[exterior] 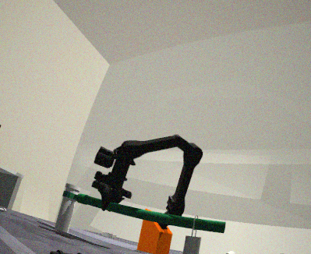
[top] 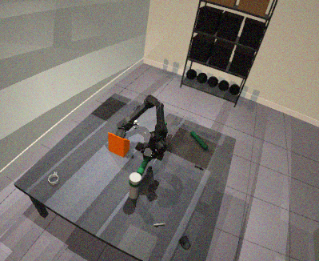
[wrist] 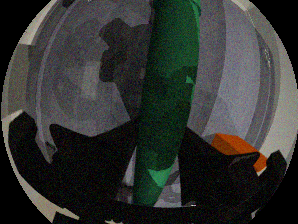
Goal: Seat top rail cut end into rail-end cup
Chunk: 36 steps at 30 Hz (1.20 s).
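The green rail point(top: 143, 165) point(exterior: 142, 213) point(wrist: 170, 75) runs a little sloped from the big post to the thin wire loop cap on the short grey post. My gripper point(exterior: 106, 206) point(wrist: 160, 124) is shut on the rail, a short way from the big post point(top: 133, 192) point(exterior: 65, 216). The green brace band point(exterior: 68, 194) sits high on that post, just under the white cap point(top: 135, 177) point(exterior: 72, 186). The rail's post-side end meets the green rail-end cup point(exterior: 82, 198) at the band. How deep it sits in the cup cannot be told.
An orange block point(top: 118, 145) point(exterior: 154, 238) point(wrist: 236, 145) stands beside the arm. A loose green tube point(top: 199, 141), a pale ring clamp point(top: 53, 178), a small white piece point(top: 159, 224) and a dark cup point(top: 185, 242) lie on the table. A shelf rack stands behind.
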Tool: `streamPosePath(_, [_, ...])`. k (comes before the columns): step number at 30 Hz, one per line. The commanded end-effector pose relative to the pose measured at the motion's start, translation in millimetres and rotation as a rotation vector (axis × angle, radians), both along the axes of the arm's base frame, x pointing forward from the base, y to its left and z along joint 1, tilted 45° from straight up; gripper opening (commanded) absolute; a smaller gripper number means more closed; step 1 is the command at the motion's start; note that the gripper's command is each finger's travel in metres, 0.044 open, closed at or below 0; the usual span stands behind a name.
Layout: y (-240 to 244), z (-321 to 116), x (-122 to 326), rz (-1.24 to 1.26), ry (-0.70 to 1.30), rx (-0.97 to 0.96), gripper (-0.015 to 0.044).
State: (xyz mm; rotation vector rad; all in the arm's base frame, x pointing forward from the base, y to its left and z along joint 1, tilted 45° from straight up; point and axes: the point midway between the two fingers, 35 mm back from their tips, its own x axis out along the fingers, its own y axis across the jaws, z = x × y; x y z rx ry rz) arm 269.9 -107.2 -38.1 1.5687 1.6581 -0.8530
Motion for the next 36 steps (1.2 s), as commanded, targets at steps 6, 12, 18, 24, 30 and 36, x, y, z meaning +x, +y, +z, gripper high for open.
streamPosePath(6, [-10,-3,0,-0.009,-0.005,-0.020,0.0000])
streamPosePath(12, [-11,-5,-1,-0.009,-0.005,-0.020,0.0000])
streamPosePath(18, [-13,-7,-2,-0.009,-0.005,-0.020,0.0000])
streamPosePath(24, [-15,-9,-2,-0.009,-0.005,-0.020,0.0000])
streamPosePath(30, [-17,-10,-2,-0.009,-0.005,-0.020,0.0000])
streamPosePath(36, [-18,-12,-2,-0.009,-0.005,-0.021,0.0000])
